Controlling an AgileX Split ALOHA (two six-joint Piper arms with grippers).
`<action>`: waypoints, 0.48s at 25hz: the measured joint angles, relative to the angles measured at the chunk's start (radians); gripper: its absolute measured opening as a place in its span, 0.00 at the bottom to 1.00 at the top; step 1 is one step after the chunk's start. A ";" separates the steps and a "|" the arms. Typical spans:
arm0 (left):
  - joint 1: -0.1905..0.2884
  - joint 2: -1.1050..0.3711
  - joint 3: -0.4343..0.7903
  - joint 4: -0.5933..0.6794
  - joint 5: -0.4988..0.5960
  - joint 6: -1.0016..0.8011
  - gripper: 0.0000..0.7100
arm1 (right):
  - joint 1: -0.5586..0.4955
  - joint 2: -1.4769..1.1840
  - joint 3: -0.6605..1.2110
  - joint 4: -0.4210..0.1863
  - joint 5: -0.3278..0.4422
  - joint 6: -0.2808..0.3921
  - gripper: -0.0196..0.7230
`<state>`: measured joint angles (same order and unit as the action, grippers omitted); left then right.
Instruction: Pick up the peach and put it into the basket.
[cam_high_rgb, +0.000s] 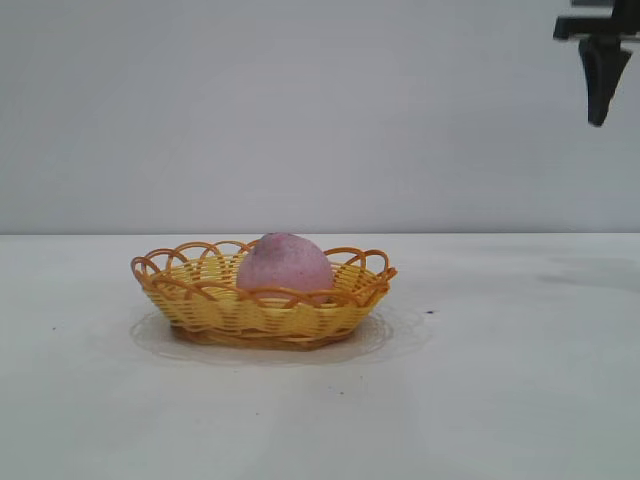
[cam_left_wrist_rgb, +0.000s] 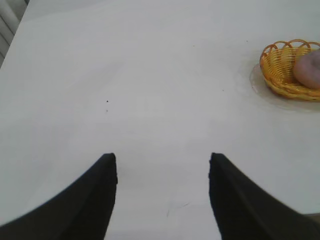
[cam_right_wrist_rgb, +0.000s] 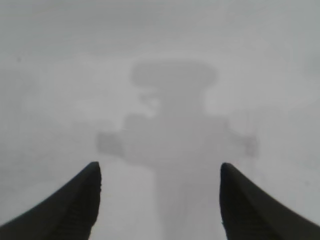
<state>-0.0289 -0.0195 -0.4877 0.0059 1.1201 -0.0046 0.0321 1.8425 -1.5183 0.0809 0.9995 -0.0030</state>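
Observation:
The pink-mauve peach (cam_high_rgb: 284, 265) lies inside the yellow woven basket (cam_high_rgb: 200, 305) with the orange looped rim, on the white table left of centre. The basket (cam_left_wrist_rgb: 280, 70) and part of the peach (cam_left_wrist_rgb: 309, 69) also show at the edge of the left wrist view. My right gripper (cam_high_rgb: 601, 95) hangs high at the top right, well above the table and far from the basket. In its own view the right gripper (cam_right_wrist_rgb: 159, 172) is open and empty over bare table. My left gripper (cam_left_wrist_rgb: 162, 162) is open and empty over bare table, away from the basket.
The white table (cam_high_rgb: 500, 380) runs to a plain grey back wall. The right arm's shadow (cam_right_wrist_rgb: 172, 125) falls on the table below it. A few small dark specks (cam_left_wrist_rgb: 107, 102) mark the surface.

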 joint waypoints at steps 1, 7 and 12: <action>0.000 0.000 0.000 -0.003 0.000 0.000 0.51 | 0.002 -0.065 0.082 0.002 -0.041 0.000 0.61; 0.000 0.000 0.000 -0.012 0.000 0.000 0.51 | 0.002 -0.454 0.591 0.004 -0.133 0.006 0.61; 0.000 0.000 0.000 -0.013 0.000 0.000 0.51 | 0.002 -0.738 0.735 0.004 0.017 -0.006 0.61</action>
<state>-0.0289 -0.0195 -0.4877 -0.0074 1.1201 -0.0046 0.0343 1.1048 -0.7838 0.0846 1.0168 -0.0091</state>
